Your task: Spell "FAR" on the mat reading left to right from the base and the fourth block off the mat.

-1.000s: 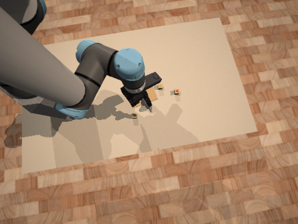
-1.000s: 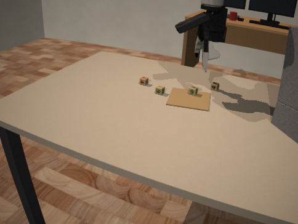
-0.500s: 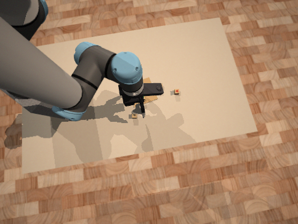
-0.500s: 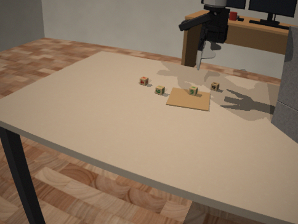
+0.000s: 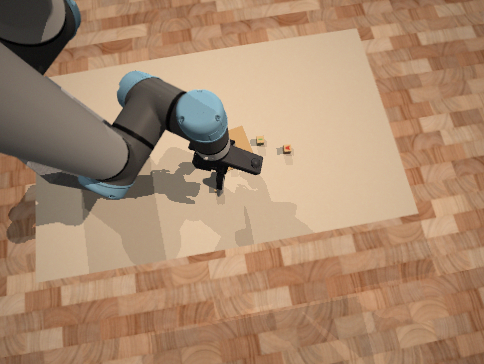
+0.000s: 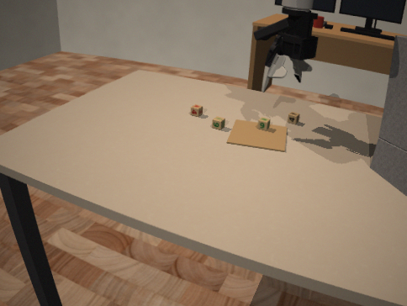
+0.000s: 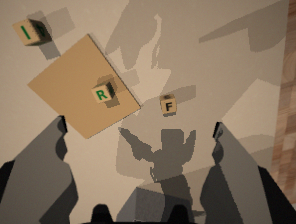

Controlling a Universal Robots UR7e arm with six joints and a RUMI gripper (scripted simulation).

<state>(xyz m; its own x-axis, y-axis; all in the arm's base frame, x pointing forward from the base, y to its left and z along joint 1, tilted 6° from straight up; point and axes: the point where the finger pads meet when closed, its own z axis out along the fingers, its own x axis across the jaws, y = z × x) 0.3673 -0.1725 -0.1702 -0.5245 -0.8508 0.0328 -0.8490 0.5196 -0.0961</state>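
The tan mat [image 7: 82,85] lies on the table, also seen in the exterior view [image 6: 257,134]. The block with a green R [image 7: 102,93] stands on the mat, near one edge [image 6: 263,123]. The block with a black F [image 7: 169,105] [image 6: 293,118] sits on the table just off the mat. A block with a green I [image 7: 28,31] lies off the mat on the other side [image 6: 218,123]. A red-lettered block [image 6: 196,110] [image 5: 287,148] lies farther out. My gripper [image 7: 142,119] [image 6: 283,71] is open and empty, high above the table, roughly over the F block.
The table's edge and the wooden floor show at the right of the wrist view [image 7: 287,100]. A wooden desk [image 6: 336,42] with monitors stands behind the table. My arm [image 5: 150,115] hides part of the mat in the top view.
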